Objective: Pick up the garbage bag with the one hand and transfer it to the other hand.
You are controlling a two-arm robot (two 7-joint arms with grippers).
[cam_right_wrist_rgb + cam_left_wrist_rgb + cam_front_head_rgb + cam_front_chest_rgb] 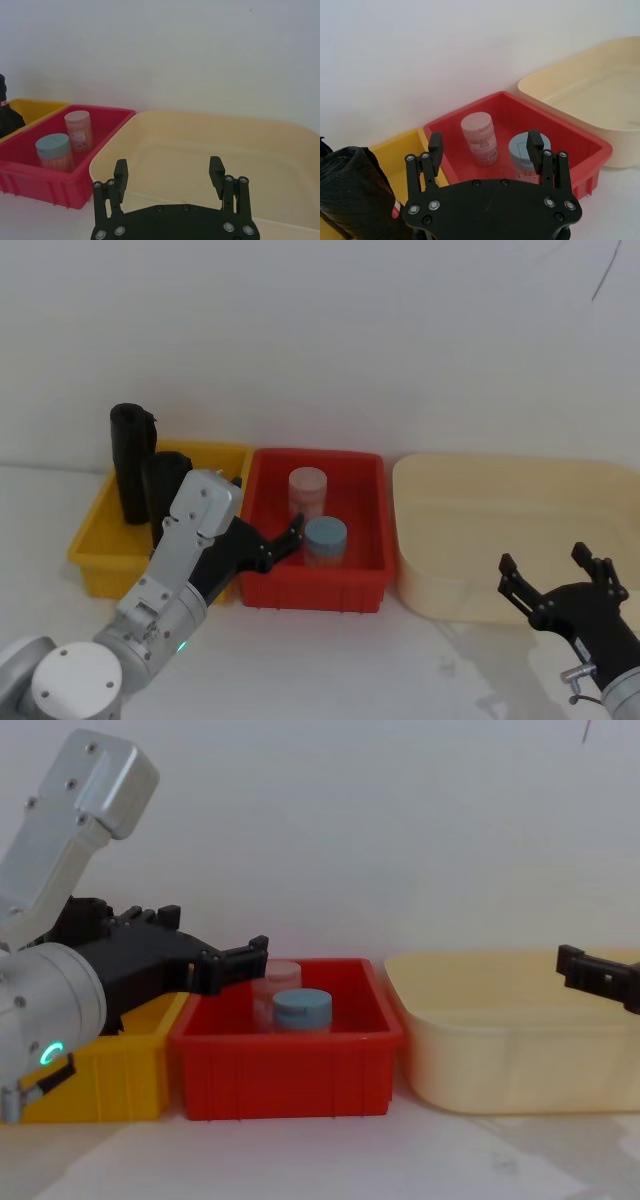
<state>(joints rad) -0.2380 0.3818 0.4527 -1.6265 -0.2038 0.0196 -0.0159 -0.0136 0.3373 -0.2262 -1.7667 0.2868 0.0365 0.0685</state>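
the garbage bag stands on end in the yellow bin at the left, just beside the left end effector, fingers apart. it looks light, glossy and probably slippery and squashy, so grip mid-roll. the right end effector hangs spread before the cream tub.
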